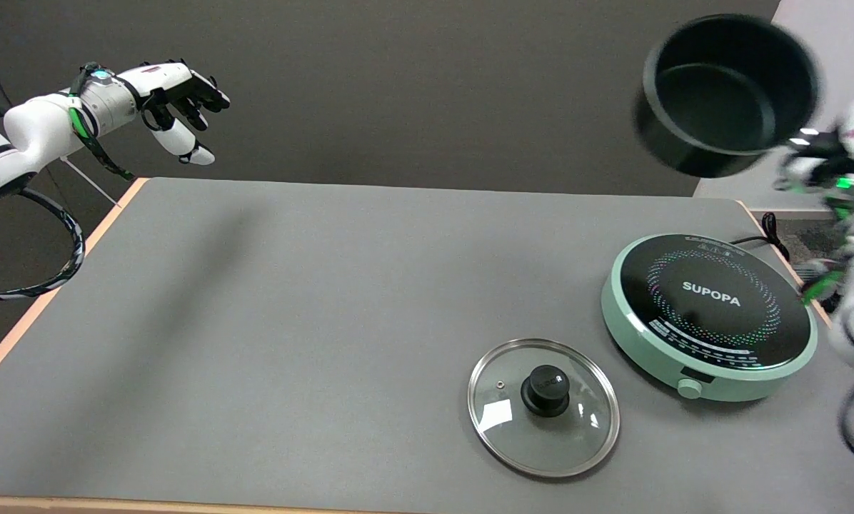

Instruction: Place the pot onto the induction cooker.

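Note:
A black pot [725, 93] hangs in the air at the upper right, tilted so its empty inside faces the camera. My right hand [823, 163] grips it at its right side, where the handle is; the hand and pot are blurred. The pot is high above and behind the round mint-green induction cooker [709, 314], which has a black top marked SUPOPA and sits on the grey table [291, 321] at the right. Nothing stands on the cooker.
A glass lid [543, 405] with a black knob lies flat on the table left of the cooker, near the front edge. The idle left hand [177, 96] hovers at the upper left. A black cable [773, 232] runs behind the cooker.

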You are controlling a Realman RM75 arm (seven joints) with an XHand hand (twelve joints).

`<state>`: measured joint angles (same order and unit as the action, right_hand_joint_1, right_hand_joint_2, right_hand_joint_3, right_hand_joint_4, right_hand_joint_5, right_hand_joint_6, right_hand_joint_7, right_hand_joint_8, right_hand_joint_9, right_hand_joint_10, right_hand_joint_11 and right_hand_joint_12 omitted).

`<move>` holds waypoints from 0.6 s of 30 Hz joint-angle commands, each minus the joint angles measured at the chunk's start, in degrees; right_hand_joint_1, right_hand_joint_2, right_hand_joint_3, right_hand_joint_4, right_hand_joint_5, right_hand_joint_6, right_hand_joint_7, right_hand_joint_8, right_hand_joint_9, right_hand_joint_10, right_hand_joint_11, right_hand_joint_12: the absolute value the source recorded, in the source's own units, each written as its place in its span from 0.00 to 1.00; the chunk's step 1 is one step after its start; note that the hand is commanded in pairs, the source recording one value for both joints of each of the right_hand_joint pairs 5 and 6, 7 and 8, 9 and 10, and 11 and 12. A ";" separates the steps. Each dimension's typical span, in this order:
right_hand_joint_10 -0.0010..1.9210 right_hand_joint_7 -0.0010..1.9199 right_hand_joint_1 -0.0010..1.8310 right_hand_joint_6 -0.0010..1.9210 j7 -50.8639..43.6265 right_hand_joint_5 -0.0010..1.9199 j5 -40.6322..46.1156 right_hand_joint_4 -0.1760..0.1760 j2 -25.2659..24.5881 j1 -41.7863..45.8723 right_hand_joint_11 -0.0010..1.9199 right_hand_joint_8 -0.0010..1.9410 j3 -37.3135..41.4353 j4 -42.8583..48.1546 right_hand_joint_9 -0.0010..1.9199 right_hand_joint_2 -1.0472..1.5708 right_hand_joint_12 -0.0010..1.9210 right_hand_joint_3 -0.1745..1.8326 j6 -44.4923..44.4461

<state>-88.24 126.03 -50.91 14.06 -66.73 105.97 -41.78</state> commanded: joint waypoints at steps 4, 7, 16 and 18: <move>1.00 1.00 0.50 1.00 16.03 1.00 -9.09 0.34 -7.96 24.05 1.00 0.99 34.71 0.47 1.00 0.96 1.00 0.40 -2.55; 1.00 1.00 0.50 1.00 18.79 1.00 -9.22 0.34 -10.14 26.69 1.00 0.99 36.46 1.17 1.00 0.95 1.00 0.41 -4.48; 1.00 1.00 0.52 1.00 25.85 1.00 -12.15 0.38 -13.65 29.98 1.00 0.99 28.80 1.81 1.00 0.92 1.00 0.43 -0.66; 1.00 1.00 0.53 1.00 27.04 1.00 -13.03 0.38 -13.86 30.71 1.00 0.99 27.68 1.82 1.00 0.92 1.00 0.44 1.64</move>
<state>-73.51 119.47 -58.63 34.29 -40.66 106.79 -43.51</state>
